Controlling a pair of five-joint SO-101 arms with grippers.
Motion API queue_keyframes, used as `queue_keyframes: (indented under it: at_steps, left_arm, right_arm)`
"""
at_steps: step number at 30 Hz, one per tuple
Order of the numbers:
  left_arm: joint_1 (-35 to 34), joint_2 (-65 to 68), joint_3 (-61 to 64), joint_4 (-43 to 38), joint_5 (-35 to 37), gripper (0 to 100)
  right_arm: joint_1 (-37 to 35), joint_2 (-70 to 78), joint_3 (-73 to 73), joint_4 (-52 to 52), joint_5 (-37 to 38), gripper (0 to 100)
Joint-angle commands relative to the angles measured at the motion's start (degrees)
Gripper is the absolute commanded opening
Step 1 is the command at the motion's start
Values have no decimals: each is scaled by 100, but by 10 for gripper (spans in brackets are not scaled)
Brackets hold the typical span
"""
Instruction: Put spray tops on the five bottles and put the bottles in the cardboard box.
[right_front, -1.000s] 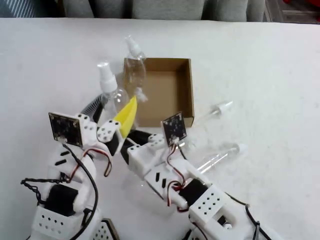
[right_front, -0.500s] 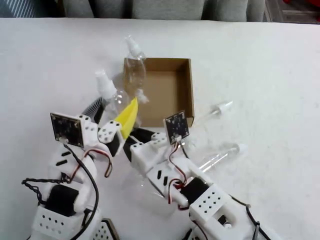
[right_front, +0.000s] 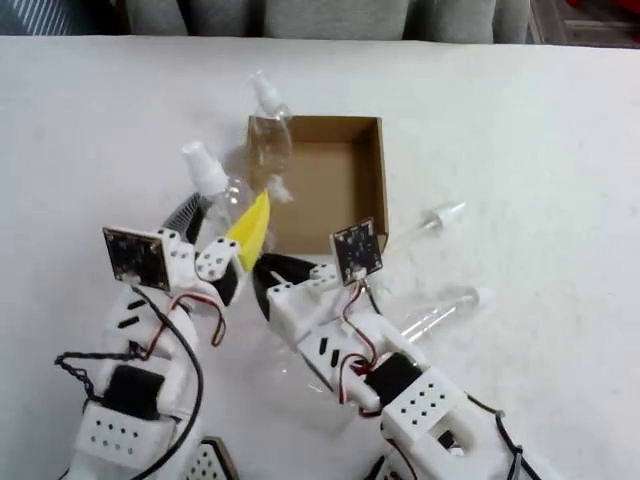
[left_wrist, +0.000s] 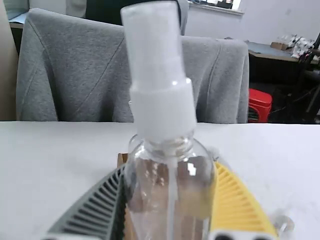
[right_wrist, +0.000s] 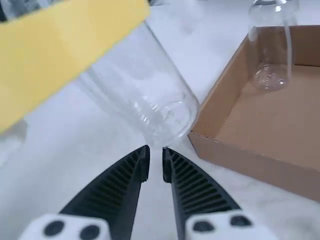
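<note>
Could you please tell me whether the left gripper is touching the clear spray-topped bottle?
Touching: the left wrist view shows the left gripper clamping the clear plastic bottle with white spray top.

The table (right_front: 520, 130) is plain white. The box (right_front: 340, 195) is plain brown cardboard. My left gripper (left_wrist: 169, 171) has one yellow finger (left_wrist: 235, 205) and one grey finger (left_wrist: 95, 215), both ribbed. The bottle (left_wrist: 170, 192) it holds is clear, its spray top (left_wrist: 157, 80) white. My right gripper (right_wrist: 155, 154) has black ribbed fingers (right_wrist: 120, 190) on white bases. A second bottle (right_wrist: 272, 45) in the box is clear too. Loose spray tops (right_front: 445, 213) on the table are white with clear tubes. My arms (right_front: 310, 320) are white, with black motors (right_front: 130, 395) and red and black wires (right_front: 347, 350). Behind the table, a chair (left_wrist: 65, 75) is covered in grey fabric, and a red object (left_wrist: 259, 105) sits beyond it.
</note>
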Motion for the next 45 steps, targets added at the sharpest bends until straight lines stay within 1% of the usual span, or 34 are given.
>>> queue_keyframes:
  at_steps: [1, 6, 13, 19, 23, 24, 26, 28, 29, 38, 41, 45]
  left_arm:
    - [-163, 127, 79, -501, -97, 34]
    - [-171, 1059, -360, -598, -97, 34]
    - [-163, 2818, -668, -2110, -97, 34]
    - [-180, 4207, -1371, -2690, -97, 34]
    - [-154, 5077, -1732, -3367, -105, 34]
    - [-145, 5297, -1811, -3560, -158, 34]
    - [-136, 5710, -1934, -3965, -536, 34]
    - [-127, 6105, -2040, -4246, -870, 26]
    - [-127, 6290, -2101, -4334, -914, 20]
    - [-119, 7512, -2822, -4580, -905, 22]
    - [-119, 7846, -2901, -4888, -905, 22]
    - [-136, 8251, -2901, -5503, -905, 22]
  right_arm:
    - [101, -338, -158, 532, 369, 17]
    - [312, -681, -141, 1270, 510, 17]
    - [1033, -787, 62, 1332, 510, 17]
    - [1780, -787, 246, 1349, 510, 17]
    - [2053, -787, 264, 1349, 510, 17]
    - [2088, -778, 264, 1349, 510, 17]
    - [2105, -778, 264, 1349, 510, 17]
    - [2105, -760, 264, 1341, 510, 17]
    - [2105, -752, 264, 1323, 510, 17]
    - [2062, -743, 264, 1314, 519, 17]
    - [2062, -743, 264, 1314, 519, 17]
    - [2062, -743, 264, 1314, 519, 17]
